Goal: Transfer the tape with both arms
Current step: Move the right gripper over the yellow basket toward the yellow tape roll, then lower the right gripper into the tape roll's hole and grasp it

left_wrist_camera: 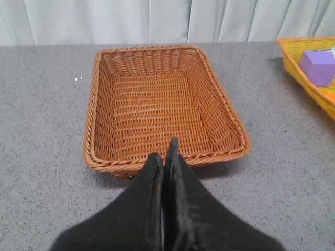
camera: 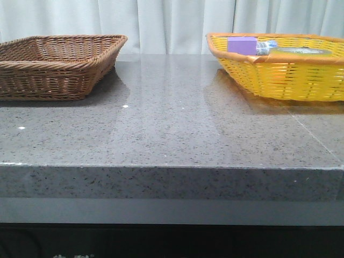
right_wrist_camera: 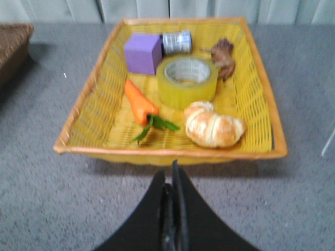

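Yellow basket (right_wrist_camera: 89,112): tape (right_wrist_camera: 187,80) beside purple box (right_wrist_camera: 142,54), carrot (right_wrist_camera: 138,101), croissant (right_wrist_camera: 213,125)

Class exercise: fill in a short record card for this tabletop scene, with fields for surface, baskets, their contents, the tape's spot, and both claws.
surface: grey speckled table
left basket: brown wicker basket, nothing inside
right basket: yellow basket
contents: tape, purple box, carrot, croissant, small silver roll, brown item
tape's spot: flat, mid-basket, beside the purple box
left claw: shut, holding nothing
right claw: shut, holding nothing
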